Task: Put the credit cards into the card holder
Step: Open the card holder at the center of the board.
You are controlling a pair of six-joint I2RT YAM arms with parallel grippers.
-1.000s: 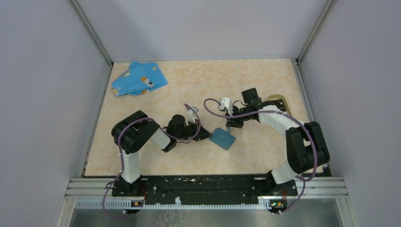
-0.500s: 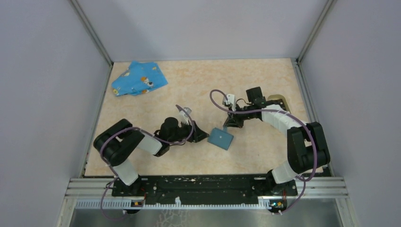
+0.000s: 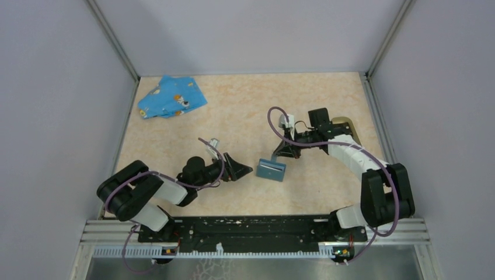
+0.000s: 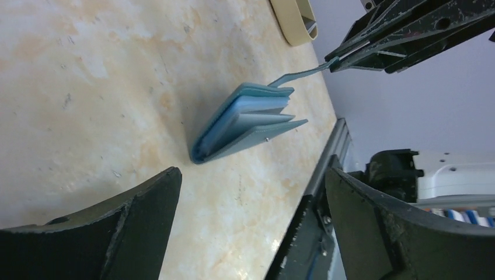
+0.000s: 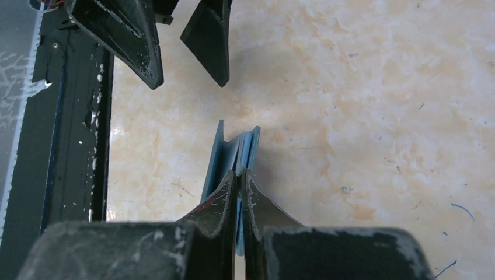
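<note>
A blue flat case (image 3: 271,170) hangs over mid-table, fanned open, with pale blue layers (image 4: 257,108) inside that look like the credit cards. My right gripper (image 3: 280,154) is shut on the narrow blue strap of the case (image 5: 225,157) and holds the case up by it. My left gripper (image 3: 244,169) stands open just left of the case (image 4: 239,131), apart from it, with nothing between its fingers. The tan oval card holder (image 3: 345,123) sits at the back right, partly behind my right arm, and shows as the card holder (image 4: 295,20) in the left wrist view.
A blue patterned cloth (image 3: 172,97) lies crumpled at the back left corner. Grey walls close in the left, back and right sides. The black base rail (image 3: 245,227) runs along the near edge, close to the left gripper.
My left gripper has opened, let go of the blue case and drawn back to the left. The right gripper stays shut and has lifted the case by its strap, so the case now fans open.
</note>
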